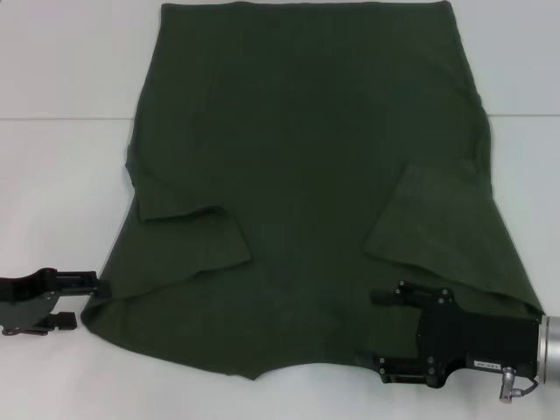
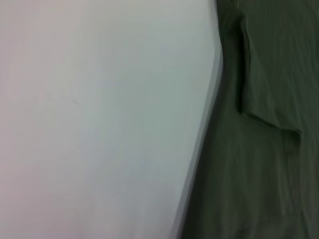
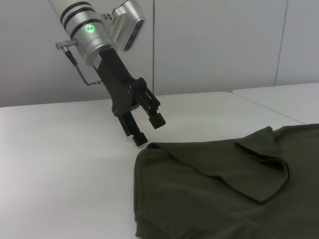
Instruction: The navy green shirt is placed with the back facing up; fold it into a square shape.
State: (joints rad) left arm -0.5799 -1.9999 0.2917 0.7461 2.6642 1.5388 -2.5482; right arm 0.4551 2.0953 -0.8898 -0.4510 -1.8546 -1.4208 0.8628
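Note:
The navy green shirt (image 1: 297, 175) lies flat, back up, on the white table (image 1: 61, 175), with both sleeves folded inward. My left gripper (image 1: 90, 304) is open and low at the shirt's near left corner, holding nothing. The right wrist view shows it (image 3: 149, 130) open, just beside that corner of the shirt (image 3: 209, 199). My right gripper (image 1: 367, 328) is open over the shirt's near right part, with nothing between its fingers. The left wrist view shows the shirt's edge and a folded sleeve (image 2: 264, 124).
A seam (image 1: 61, 118) runs across the table behind the shirt's middle. Bare white table (image 2: 99, 124) lies to the left of the shirt. A wall (image 3: 224, 45) stands beyond the table's left side.

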